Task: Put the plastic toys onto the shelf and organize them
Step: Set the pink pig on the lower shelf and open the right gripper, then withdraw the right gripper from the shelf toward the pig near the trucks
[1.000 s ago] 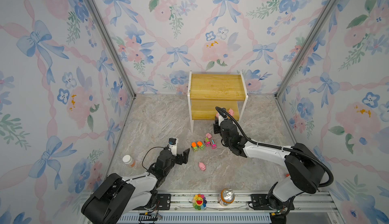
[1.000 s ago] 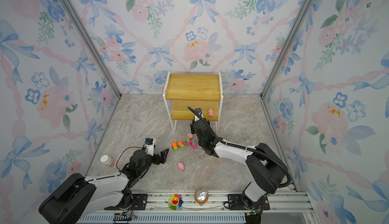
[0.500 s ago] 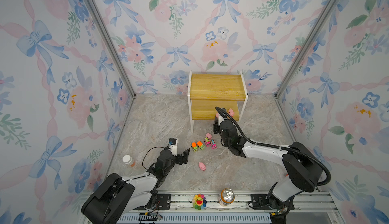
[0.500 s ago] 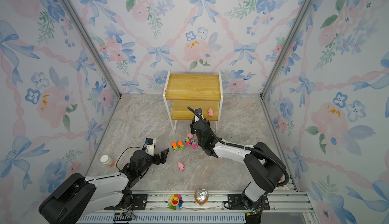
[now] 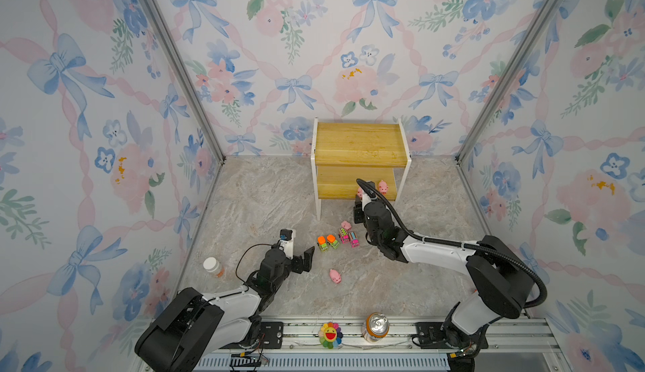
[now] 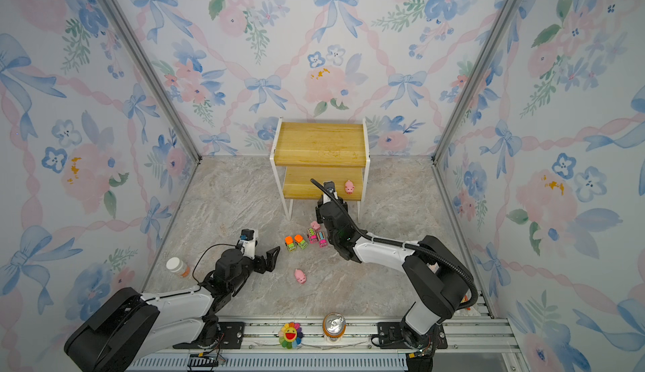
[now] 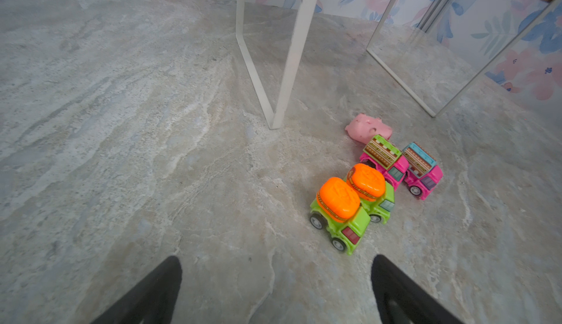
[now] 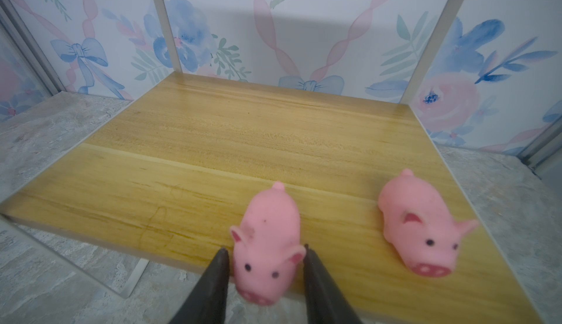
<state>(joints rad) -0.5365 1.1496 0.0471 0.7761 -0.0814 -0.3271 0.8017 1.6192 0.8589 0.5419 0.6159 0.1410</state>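
The shelf (image 5: pixel 359 143) stands against the back wall. One pink pig (image 5: pixel 383 187) sits on its lower board (image 8: pixel 243 143). My right gripper (image 8: pixel 265 249) is open at that board's front edge, fingers on either side of a second pig (image 8: pixel 267 246) that rests on the board. One finger is slightly clear of the pig and the other is at its ear. Two green trucks (image 5: pixel 327 242), two pink trucks (image 5: pixel 349 238) and a pig (image 5: pixel 346 225) cluster on the floor. Another pig (image 5: pixel 335 277) lies nearer the front. My left gripper (image 7: pixel 276 258) is open and empty, just short of the green trucks (image 7: pixel 337 213).
A pill bottle (image 5: pixel 212 266) stands at the left floor edge. A drink can (image 5: pixel 375 326) and a rainbow flower (image 5: pixel 330 333) sit on the front rail. The shelf's white legs (image 7: pixel 292 48) stand just behind the toy cluster.
My right gripper's fingers have spread apart around the pig on the lower board. Neither arm has otherwise moved.
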